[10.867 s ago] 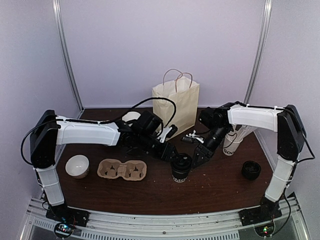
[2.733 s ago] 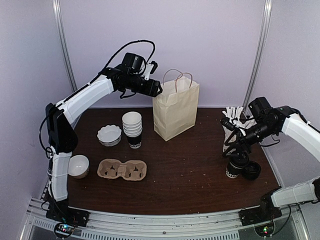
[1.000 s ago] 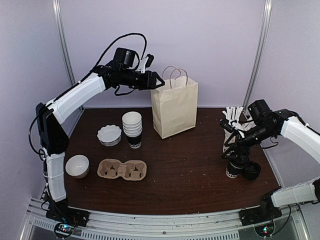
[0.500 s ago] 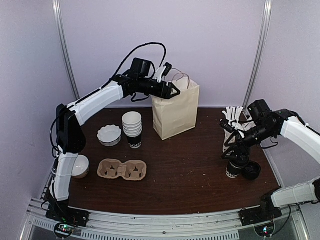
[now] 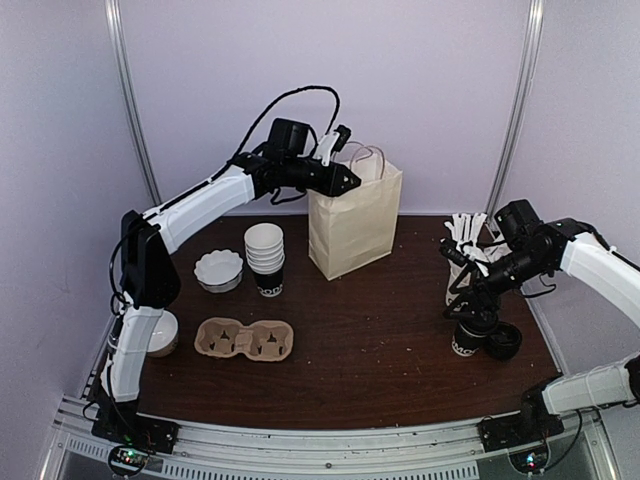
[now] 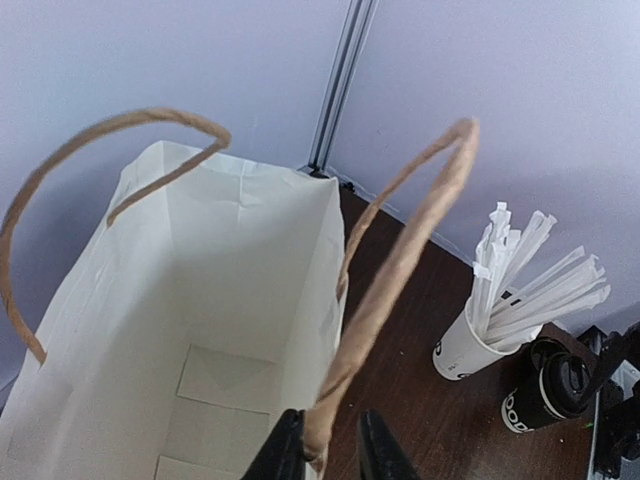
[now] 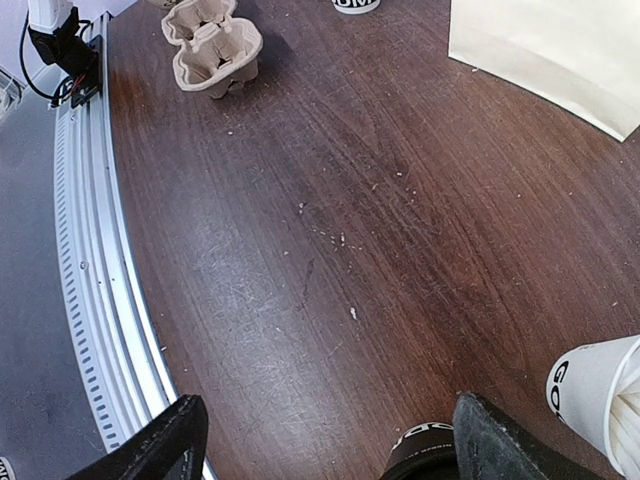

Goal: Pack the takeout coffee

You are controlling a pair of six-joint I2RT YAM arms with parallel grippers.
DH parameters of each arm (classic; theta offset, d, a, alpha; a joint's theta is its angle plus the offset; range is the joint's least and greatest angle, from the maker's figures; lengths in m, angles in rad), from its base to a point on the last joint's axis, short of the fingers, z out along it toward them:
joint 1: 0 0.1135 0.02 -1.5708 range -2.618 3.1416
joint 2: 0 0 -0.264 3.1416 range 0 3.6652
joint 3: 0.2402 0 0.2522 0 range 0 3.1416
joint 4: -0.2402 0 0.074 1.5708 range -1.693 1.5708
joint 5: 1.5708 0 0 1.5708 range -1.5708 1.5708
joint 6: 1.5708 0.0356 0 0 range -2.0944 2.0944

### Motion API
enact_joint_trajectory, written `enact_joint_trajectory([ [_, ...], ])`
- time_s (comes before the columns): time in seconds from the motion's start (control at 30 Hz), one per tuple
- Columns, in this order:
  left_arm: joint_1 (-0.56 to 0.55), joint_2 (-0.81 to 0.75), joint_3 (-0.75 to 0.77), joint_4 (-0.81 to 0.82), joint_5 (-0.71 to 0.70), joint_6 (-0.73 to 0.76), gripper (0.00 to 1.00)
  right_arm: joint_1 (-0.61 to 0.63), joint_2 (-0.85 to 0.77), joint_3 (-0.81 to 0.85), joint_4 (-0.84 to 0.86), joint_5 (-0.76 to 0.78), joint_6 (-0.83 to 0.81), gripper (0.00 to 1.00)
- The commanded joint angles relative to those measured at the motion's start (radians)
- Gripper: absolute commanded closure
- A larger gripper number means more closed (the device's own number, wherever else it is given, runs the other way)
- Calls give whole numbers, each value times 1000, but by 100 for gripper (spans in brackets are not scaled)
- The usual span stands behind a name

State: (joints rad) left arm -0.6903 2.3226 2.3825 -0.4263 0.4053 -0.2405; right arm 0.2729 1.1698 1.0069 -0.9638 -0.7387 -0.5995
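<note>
The takeout coffee (image 5: 467, 338), a black lidded cup with white lettering, stands at the right of the table; it also shows in the left wrist view (image 6: 545, 395). My right gripper (image 5: 470, 300) hovers just above it, open; in the right wrist view (image 7: 325, 445) the cup's rim (image 7: 425, 455) sits beside the right finger. My left gripper (image 5: 345, 183) is at the top of the cream paper bag (image 5: 355, 225). Its fingers (image 6: 325, 440) are narrowed round the near rope handle (image 6: 400, 250). The bag's inside (image 6: 230, 300) holds nothing.
A white cup of white sticks (image 5: 462, 250) stands behind the coffee, and a black round piece (image 5: 503, 341) lies right of it. At the left are stacked cups (image 5: 265, 258), a fluted white dish (image 5: 219, 269), a white bowl (image 5: 158, 335) and a cardboard cup carrier (image 5: 245, 339).
My left arm rose to the bag's top and its jaws narrowed round the handle; the bag shifted slightly right. The right arm and the coffee have moved to the right.
</note>
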Motion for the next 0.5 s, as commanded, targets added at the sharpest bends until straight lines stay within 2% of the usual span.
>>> enact_joint_trajectory([
  [0.0, -12, -32, 25, 26, 21, 29, 83, -1, 14, -8, 11, 16, -7, 12],
  [0.17, -36, -90, -10, 20, 19, 54, 95, -1, 19, -10, 12, 22, -9, 12],
  [0.33, -63, -161, -39, -35, 74, 84, 99, 0, 24, -4, 10, 28, -10, 12],
  [0.47, -76, -251, -151, -75, 133, 134, 99, -1, 15, -7, 10, 21, -10, 12],
])
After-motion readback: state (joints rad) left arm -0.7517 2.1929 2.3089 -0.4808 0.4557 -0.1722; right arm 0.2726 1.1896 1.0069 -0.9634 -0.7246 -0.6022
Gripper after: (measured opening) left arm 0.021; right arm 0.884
